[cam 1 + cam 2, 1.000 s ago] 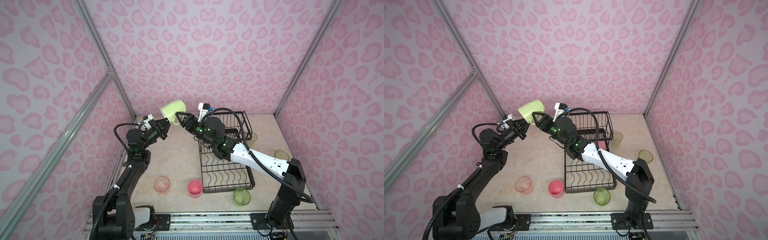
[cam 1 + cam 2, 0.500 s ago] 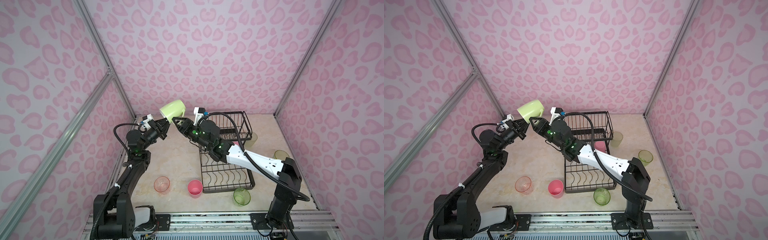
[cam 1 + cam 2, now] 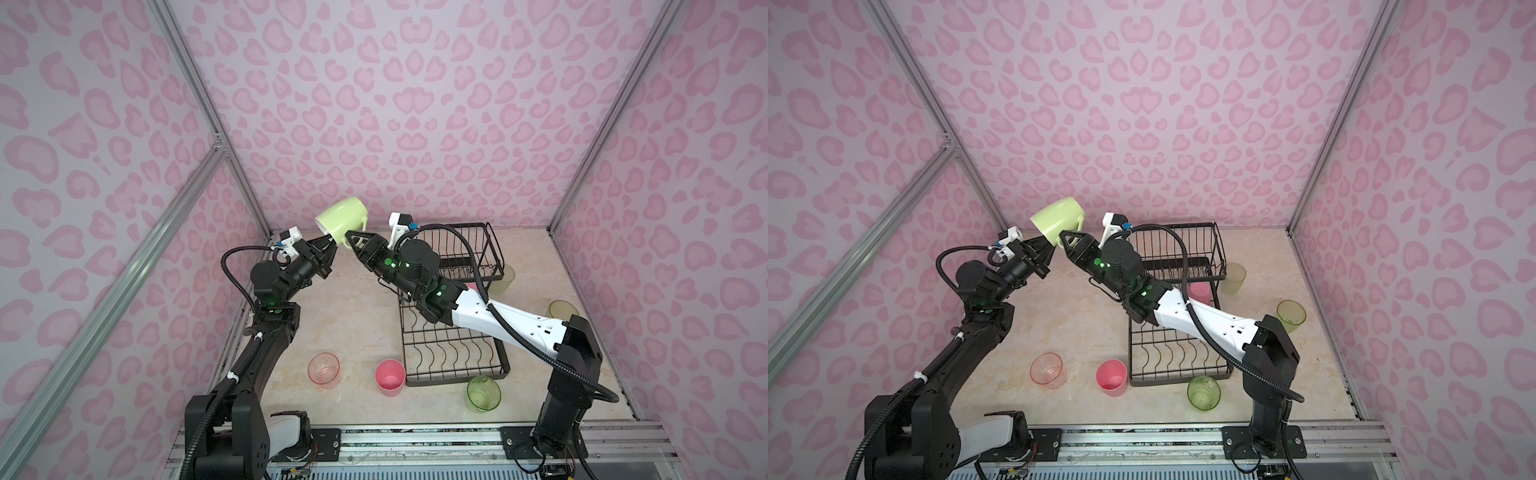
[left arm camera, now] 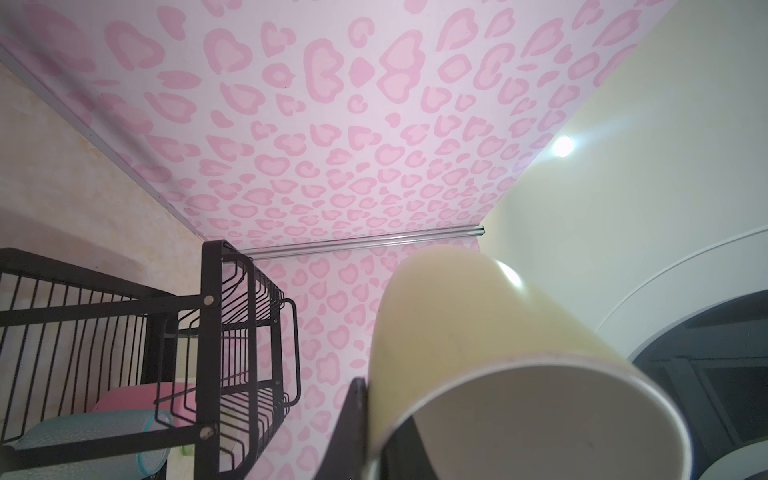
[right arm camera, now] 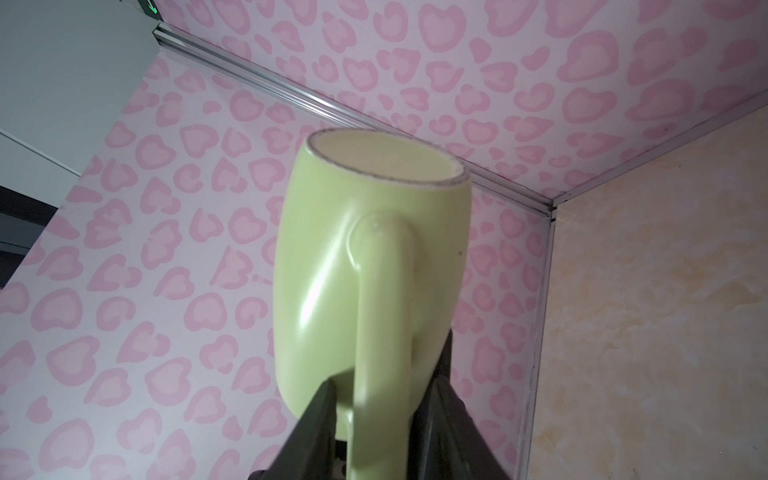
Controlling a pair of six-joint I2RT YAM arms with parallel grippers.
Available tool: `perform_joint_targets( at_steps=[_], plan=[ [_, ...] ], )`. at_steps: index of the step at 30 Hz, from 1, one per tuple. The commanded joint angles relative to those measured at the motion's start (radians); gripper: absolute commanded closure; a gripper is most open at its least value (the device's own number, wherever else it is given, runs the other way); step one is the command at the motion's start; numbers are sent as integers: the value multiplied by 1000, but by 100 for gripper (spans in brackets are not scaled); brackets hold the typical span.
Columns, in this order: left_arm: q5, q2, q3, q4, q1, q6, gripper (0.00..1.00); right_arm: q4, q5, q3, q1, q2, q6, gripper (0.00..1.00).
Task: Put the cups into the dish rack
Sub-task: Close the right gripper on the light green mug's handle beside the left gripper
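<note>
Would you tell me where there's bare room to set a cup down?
Free: the table left of the rack, behind the pink glass; the rack's front slots; the raised basket. Crowded: pink tumbler and green glass by the rack's front; teal tumbler under the basket.

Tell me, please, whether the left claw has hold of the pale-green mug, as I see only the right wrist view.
Observer: Yes. The left claw pinches the pale-green mug by its rim.
Operator: Thank you. Where does it need to go?
Observer: In both top views the dish rack stands to the mug's right; the mug is in the air, not above it.
Operator: Is anything loaded yet?
Observer: The left wrist view shows a frosted teal tumbler and a pink tumbler in the rack's lower tier.
</note>
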Motion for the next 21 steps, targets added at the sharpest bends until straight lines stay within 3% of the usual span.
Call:
perform_joint_targets(
  at_steps=[1,12,21],
  plan=[
    [50,-22,8,75,-2,48,97,9,-10,11,1,17,7,66],
    [52,-24,1,47,0,71,95,12,-4,-2,2,8,7,88],
    [53,-29,-10,-9,0,110,74,12,7,-2,1,8,-7,92]
  ],
)
